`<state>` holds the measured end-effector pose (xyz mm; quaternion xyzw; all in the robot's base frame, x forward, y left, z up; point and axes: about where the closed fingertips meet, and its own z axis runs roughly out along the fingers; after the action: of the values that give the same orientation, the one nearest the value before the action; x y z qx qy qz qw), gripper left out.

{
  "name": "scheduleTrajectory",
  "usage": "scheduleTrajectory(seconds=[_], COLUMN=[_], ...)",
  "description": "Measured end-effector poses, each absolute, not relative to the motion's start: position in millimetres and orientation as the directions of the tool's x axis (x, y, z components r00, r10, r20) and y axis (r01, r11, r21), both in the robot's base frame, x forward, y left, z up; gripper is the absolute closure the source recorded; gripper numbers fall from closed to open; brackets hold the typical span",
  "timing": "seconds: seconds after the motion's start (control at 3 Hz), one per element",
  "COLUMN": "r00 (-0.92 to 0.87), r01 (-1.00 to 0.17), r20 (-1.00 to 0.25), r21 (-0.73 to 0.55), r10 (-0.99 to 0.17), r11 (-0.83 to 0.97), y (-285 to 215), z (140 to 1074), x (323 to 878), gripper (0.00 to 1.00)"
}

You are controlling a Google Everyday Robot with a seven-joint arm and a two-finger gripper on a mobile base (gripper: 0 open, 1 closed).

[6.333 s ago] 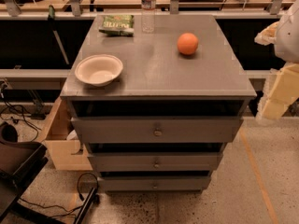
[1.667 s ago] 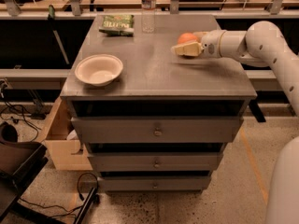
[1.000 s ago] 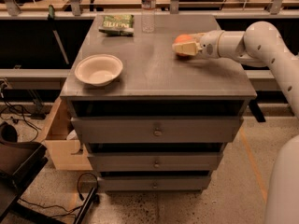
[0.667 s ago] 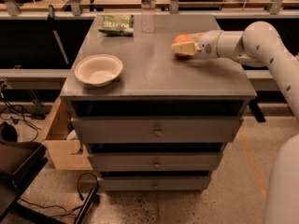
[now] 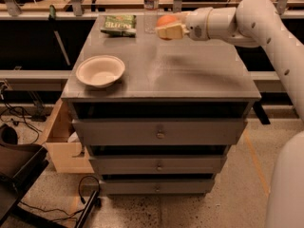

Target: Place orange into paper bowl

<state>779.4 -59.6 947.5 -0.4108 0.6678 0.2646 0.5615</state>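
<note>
The orange [image 5: 166, 20] is held in my gripper [image 5: 168, 26], lifted above the back middle of the grey cabinet top [image 5: 190, 75]. The gripper's cream fingers [image 5: 170, 31] are shut around the fruit, and only its upper left part shows. The white arm reaches in from the right. The paper bowl [image 5: 100, 71] sits empty near the front left corner of the top, well to the left of and nearer than the gripper.
A green snack bag [image 5: 119, 24] lies at the back left of the top, and a clear water bottle [image 5: 150, 3] stands at the back, just left of the gripper. Drawers [image 5: 159, 132] face front below. A cardboard box [image 5: 61, 141] sits at the cabinet's left.
The gripper closed on the orange at the right of the top, lifted it, and has carried it left toward the middle. The bowl has not moved.
</note>
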Motion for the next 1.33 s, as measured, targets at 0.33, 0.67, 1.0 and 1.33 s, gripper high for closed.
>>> scheduleTrajectory(seconds=[0.33, 0.67, 1.0, 1.33], r00=[-0.003, -0.005, 0.013, 0.015], r01=[-0.895, -0.941, -0.961, -0.979], r20=[-0.971, -0.975, -0.977, -0.975], r21=[-0.104, -0.071, -0.072, -0.059], r10=[-0.239, -0.222, -0.215, -0.221], r11=[0.434, 0.331, 0.268, 0.195], y=[-13, 39, 71, 100], z=[963, 962, 963, 943], x=[763, 743, 716, 688], gripper=[1.0, 1.0, 1.0, 1.0])
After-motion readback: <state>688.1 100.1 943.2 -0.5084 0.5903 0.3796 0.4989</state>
